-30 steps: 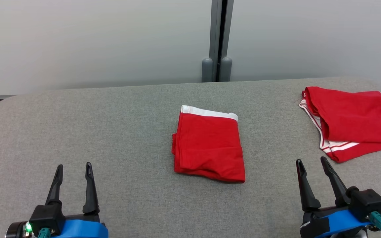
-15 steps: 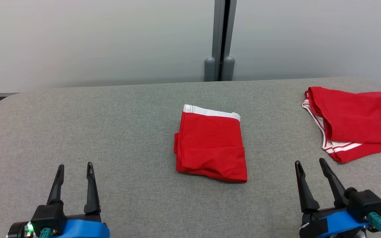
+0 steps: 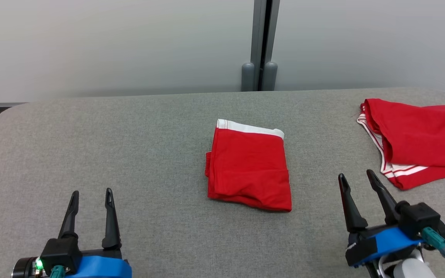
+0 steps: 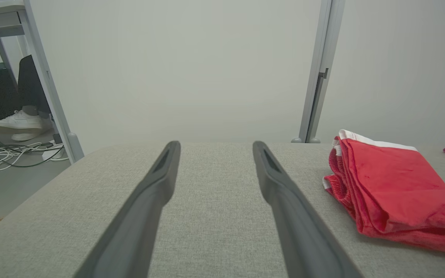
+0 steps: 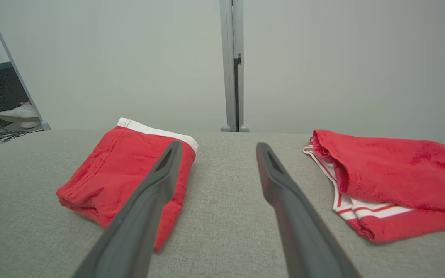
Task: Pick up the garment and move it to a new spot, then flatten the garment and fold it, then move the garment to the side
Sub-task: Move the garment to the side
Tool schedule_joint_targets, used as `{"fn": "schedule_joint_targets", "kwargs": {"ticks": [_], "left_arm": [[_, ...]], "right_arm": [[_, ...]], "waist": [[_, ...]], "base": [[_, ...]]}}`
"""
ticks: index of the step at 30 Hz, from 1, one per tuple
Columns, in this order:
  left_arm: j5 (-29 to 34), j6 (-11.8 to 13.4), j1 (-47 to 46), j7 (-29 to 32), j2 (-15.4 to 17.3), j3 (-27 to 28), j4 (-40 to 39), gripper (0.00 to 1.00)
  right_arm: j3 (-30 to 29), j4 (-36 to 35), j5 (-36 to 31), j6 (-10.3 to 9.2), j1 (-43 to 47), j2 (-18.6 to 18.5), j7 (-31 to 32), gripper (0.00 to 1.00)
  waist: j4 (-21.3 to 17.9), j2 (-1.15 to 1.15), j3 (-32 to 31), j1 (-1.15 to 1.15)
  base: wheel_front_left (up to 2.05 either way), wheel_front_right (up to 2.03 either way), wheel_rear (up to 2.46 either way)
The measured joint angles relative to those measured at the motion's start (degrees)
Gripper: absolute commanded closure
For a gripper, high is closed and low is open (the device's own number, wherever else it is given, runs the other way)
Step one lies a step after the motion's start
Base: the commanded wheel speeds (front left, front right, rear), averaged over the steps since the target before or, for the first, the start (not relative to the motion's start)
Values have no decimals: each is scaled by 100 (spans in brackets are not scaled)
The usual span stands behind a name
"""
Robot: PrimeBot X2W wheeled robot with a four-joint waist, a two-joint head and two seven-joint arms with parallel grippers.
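Status: both sets of fingers are spread wide and holding nothing.

Left fingers (image 3: 109,216) sit low over the near left of the table (image 3: 129,146), pointing away from me, with bare grey fabric between and ahead of them. Right fingers (image 3: 349,204) sit at the near right, angled slightly to the left.

The folded garment (image 3: 248,166) lies around the middle of the table. It is red, with a white waistband along its far edge, and is folded into a compact rectangle. The near edge is a bit lumpy and layers show along its left side. It is farther out than both sets of fingers, well apart from the left ones and nearer the right ones. Nothing touches it.

In the right wrist view, my left-hand finger overlaps the garment's right side. The head view shows clear table between them.

A second red garment (image 3: 419,141) lies at the far right of the table. It is loosely folded, its white trim has red stripes, and the frame edge cuts it off. My right fingers are near its near-left corner without touching it.

A grey post (image 3: 260,38) stands behind the table against a pale wall. The left wrist view shows a white shoe (image 4: 14,122) and cables (image 4: 10,156) on the floor beyond the table's left end.
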Motion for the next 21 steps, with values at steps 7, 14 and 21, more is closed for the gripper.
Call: {"fn": "schedule_joint_targets", "kwargs": {"ticks": [7,14,21], "left_arm": [[-4,1,-59,0,-2,-76,3,0],[-102,15,-299,0,-3,-281,16,0],[-188,52,-426,0,-2,-399,31,0]], "right_arm": [[297,558,36,0,-753,-81,88,0],[602,1633,120,0,-1705,-176,135,0],[709,2648,261,1,-2296,-243,107,0]], "waist": [[99,0,91,0],[415,0,309,1],[773,0,591,1]], "base": [[0,0,0],[0,0,0],[0,0,0]]}}
